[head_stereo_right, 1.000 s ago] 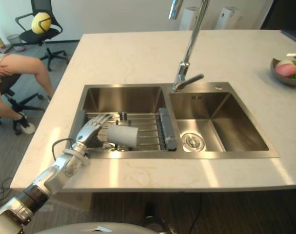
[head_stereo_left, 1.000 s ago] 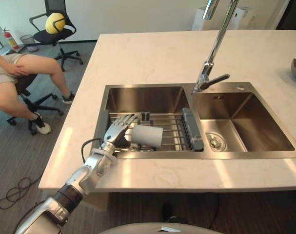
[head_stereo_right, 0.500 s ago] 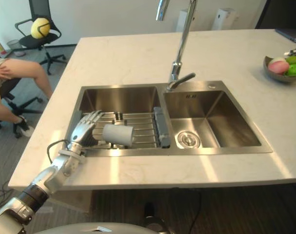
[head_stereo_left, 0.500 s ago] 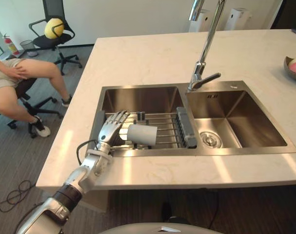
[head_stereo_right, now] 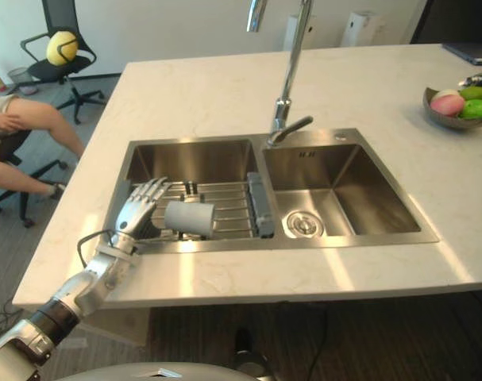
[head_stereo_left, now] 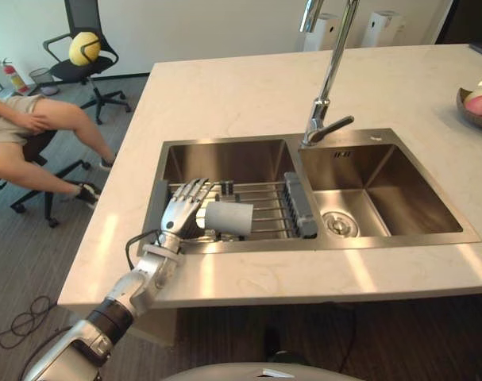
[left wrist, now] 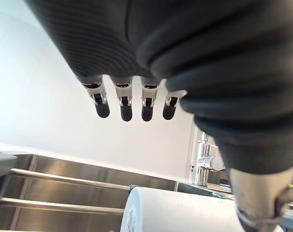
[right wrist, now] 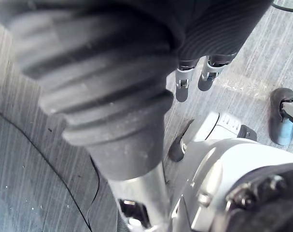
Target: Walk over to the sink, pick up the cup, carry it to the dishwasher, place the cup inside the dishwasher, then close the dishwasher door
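cup (head_stereo_left: 229, 218) lies on its side just right of the left hand (head_stereo_left: 178, 216), whose fingers (head_stereo_left: 194, 190) are straight and spread, gripping nothing. its long axis runs along the counter (head_stereo_left: 225, 95)'s front edge, on the wire rack (head_stereo_left: 266, 209) in the sink (head_stereo_left: 225, 159)'s left basin. right hand (right wrist: 182, 92) hangs relaxed over the floor (right wrist: 35, 159) (so left is nearer). since half a second ago hand and cup sit alike; the camera shifted.

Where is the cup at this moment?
In the left eye view the cup lies on its side on the wire rack in the left basin of the sink, directly right of the open left hand.
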